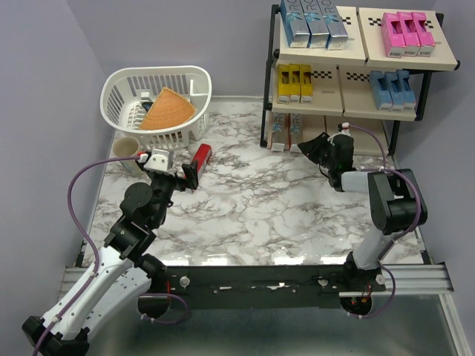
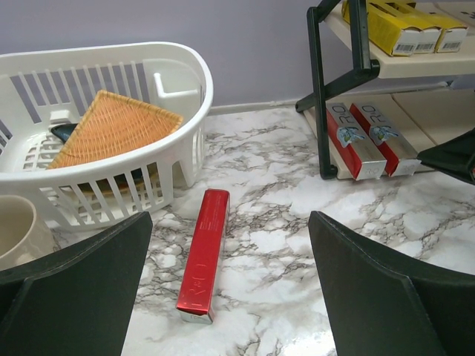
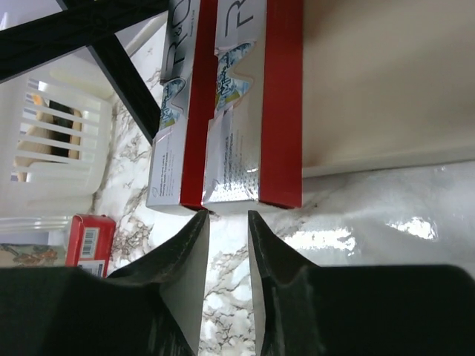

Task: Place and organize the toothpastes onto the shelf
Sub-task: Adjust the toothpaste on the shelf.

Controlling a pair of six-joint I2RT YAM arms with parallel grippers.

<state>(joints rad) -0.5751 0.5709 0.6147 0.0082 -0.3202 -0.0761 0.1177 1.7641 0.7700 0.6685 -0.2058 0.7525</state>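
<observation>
Left gripper (image 2: 230,220) gapes before the red toothpaste's (image 2: 204,256) near end.

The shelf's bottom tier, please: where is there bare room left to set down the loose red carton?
The beige panel right of the two red cartons is bare. It is crowded just before those cartons' ends, where the right gripper sits.

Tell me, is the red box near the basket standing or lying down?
Lying down: the red carton rests lengthwise on the marble table.
</observation>
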